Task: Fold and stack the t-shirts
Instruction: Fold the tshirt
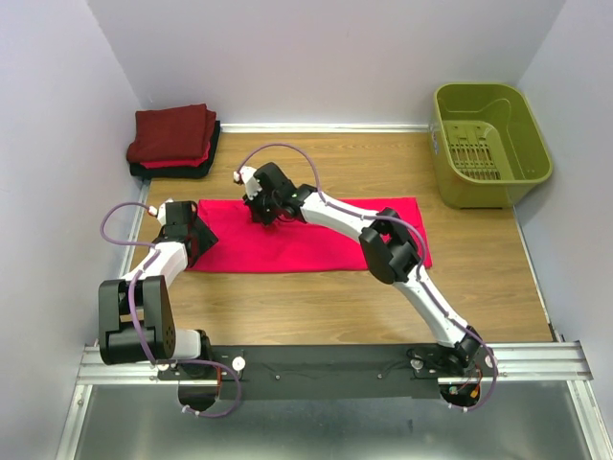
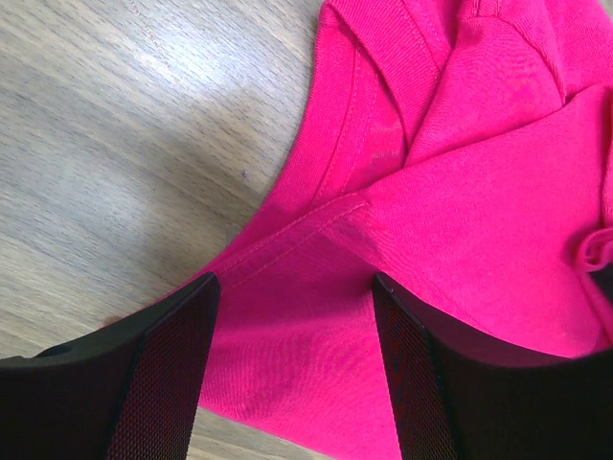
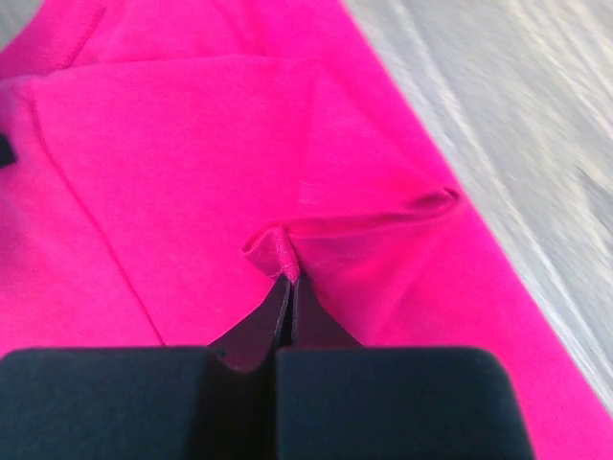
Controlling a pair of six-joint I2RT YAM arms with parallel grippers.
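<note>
A bright pink-red t-shirt [image 1: 316,247] lies flat in a long folded strip across the middle of the table. My left gripper [image 1: 199,238] is open and low over the shirt's left end; in the left wrist view its gripper [image 2: 295,283] straddles the pink cloth [image 2: 479,172] near the edge. My right gripper [image 1: 261,216] is near the shirt's upper left part. In the right wrist view it [image 3: 287,280] is shut, pinching a small raised fold [image 3: 268,249] of the shirt [image 3: 192,163]. A stack of folded dark maroon, red and black t-shirts [image 1: 174,139] sits at the back left.
An olive-green plastic basket [image 1: 488,144] stands at the back right corner. The wooden table [image 1: 316,307] is enclosed by pale walls on three sides. The right arm reaches diagonally over the shirt's right half.
</note>
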